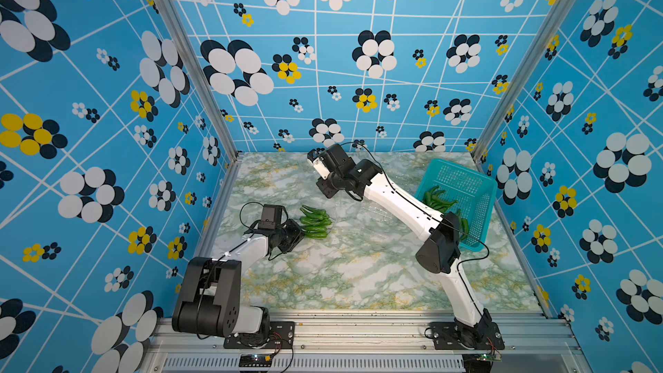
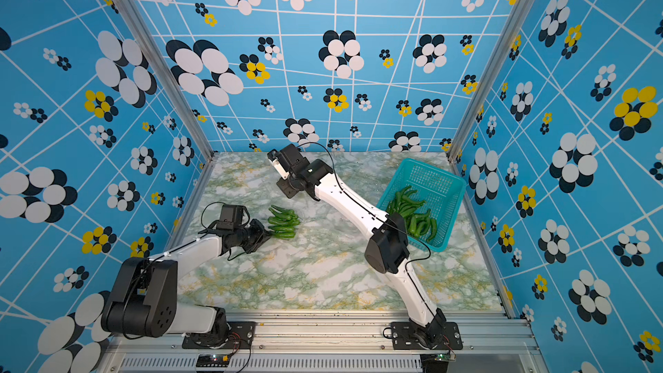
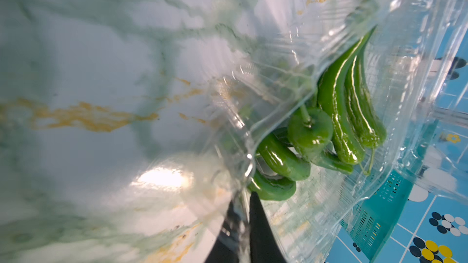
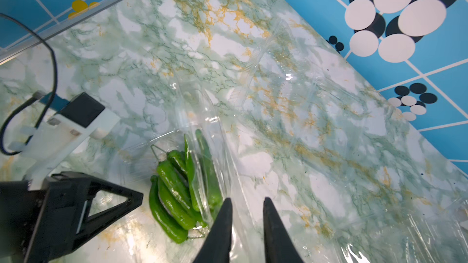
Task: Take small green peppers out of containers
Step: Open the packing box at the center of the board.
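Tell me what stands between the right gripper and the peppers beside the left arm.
A clear flap of the container rises between the right gripper and the small green peppers, covering the nearest ones. Nothing else visible blocks them.

Bunch of small green peppers point(image 1: 315, 223) lies side by side inside clear container point(image 3: 291, 54), at left-middle of surface point(image 1: 341, 274). Peppers are glossy, slender, slightly curved, thin stems. Container is thin ribbed plastic, hard to see, its edge pinched in left pincer point(image 3: 247, 211). Second clear container point(image 4: 291, 84) lies empty on surface just beside. More peppers point(image 2: 412, 211) heaped in teal basket point(image 2: 441, 181) at right side.
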